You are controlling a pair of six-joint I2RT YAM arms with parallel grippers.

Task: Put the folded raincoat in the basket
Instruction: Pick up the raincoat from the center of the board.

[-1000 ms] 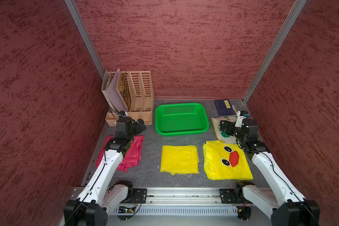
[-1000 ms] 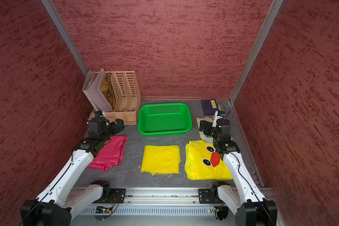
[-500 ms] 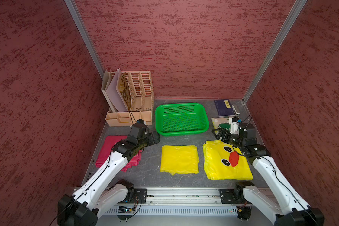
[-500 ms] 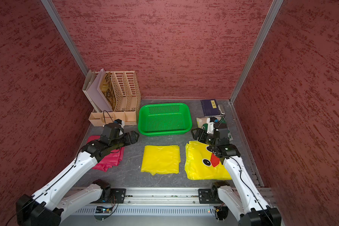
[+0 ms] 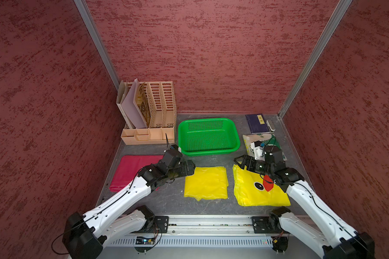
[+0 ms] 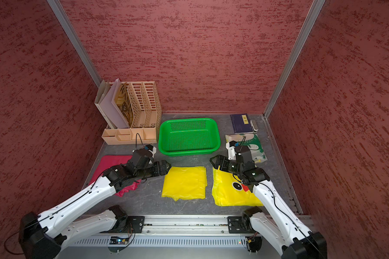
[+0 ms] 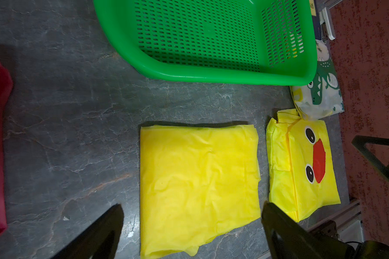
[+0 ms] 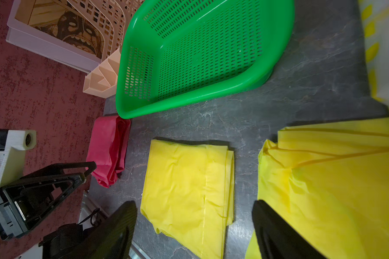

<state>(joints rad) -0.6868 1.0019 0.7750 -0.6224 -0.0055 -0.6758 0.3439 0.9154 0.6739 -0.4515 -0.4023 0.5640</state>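
Between the wide-open, empty left gripper [image 5: 192, 167] and right gripper [image 5: 235, 160], folded raincoat [image 5: 206, 182] lies ungrasped; basket [image 5: 208, 153] beyond them empty, whole task left.

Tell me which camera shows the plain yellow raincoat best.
The left wrist view: the plain yellow raincoat lies whole, large and close. The right wrist view crops one corner; both top views show it small.
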